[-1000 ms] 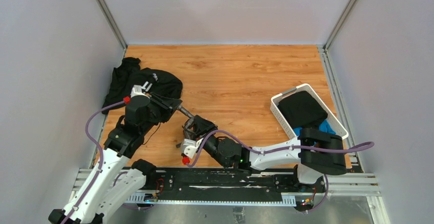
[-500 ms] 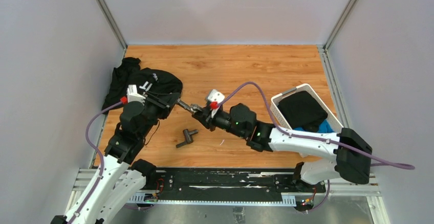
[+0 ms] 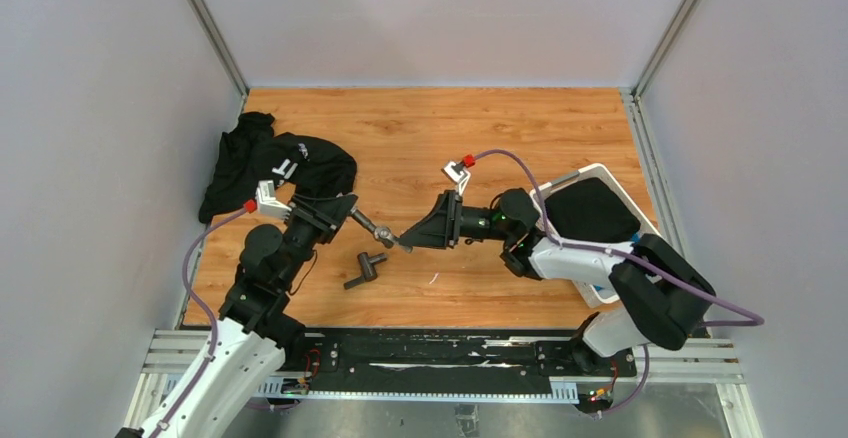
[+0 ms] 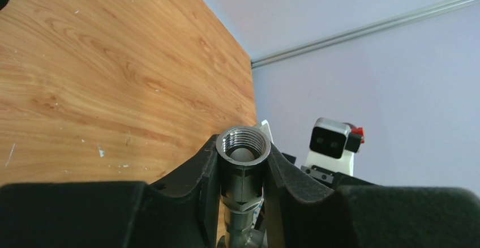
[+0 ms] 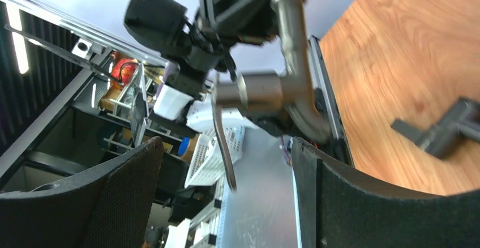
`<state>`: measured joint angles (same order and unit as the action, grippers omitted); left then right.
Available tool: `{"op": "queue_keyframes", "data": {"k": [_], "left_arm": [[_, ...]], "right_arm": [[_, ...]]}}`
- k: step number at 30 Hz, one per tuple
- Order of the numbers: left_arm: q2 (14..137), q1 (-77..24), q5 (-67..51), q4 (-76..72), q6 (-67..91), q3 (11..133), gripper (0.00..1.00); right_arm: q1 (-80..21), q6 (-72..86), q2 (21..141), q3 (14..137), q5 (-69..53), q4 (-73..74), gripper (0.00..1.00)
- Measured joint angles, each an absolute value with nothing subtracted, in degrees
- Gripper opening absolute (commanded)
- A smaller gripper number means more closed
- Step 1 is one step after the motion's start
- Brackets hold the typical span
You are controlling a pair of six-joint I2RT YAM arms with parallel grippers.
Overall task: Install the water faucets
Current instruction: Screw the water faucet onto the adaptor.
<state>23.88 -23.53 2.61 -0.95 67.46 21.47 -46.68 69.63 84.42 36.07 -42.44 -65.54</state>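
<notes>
At the left fingers (image 4: 195,171): a tight clamp on the pipe stub of one water faucet (image 4: 243,146). Threaded mouth toward the wrist camera, rest of the body cut off below. Hence the left gripper (image 3: 348,215) closed on it, well off the table.

At the right fingers (image 5: 121,186): spread wide, one on either side of the same faucet's bent pipe and thin lever handle (image 5: 222,140). Contact there impossible to judge. Free end of the faucet just at the right gripper (image 3: 418,230).

Below the two sets of fingers, flat on the wooden table (image 3: 500,128): a second faucet piece (image 3: 365,267), blurred in the right wrist view.

Behind the right fingers: a white basket (image 3: 598,167) with black cloth (image 3: 590,208) inside, partly hidden by the arm. Behind the left fingers: a black garment (image 3: 275,163), heaped.

Count: two faucet pieces, one basket, one garment.
</notes>
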Motion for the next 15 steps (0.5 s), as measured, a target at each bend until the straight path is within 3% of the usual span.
{"op": "queue_keyframes", "data": {"k": [3,7,11,15], "left_arm": [[23.6,-23.5,3.1,0.6,67.7,22.2,0.0],[22.8,-23.5,4.3,4.6,69.1,24.2,0.0],[24.6,-23.5,5.9,14.4,69.2,30.7,0.0],[29.8,-23.5,6.0,21.7,69.4,39.0,0.0]], "right_arm": [[-44.9,67.7,80.1,32.8,-44.8,-59.6,0.85],[-44.7,54.7,69.8,34.5,-41.7,-36.8,0.86],[-46.0,39.1,60.5,40.8,-30.9,-14.5,0.87],[-56.5,22.9,53.7,47.8,-14.9,-1.6,0.87]]}}
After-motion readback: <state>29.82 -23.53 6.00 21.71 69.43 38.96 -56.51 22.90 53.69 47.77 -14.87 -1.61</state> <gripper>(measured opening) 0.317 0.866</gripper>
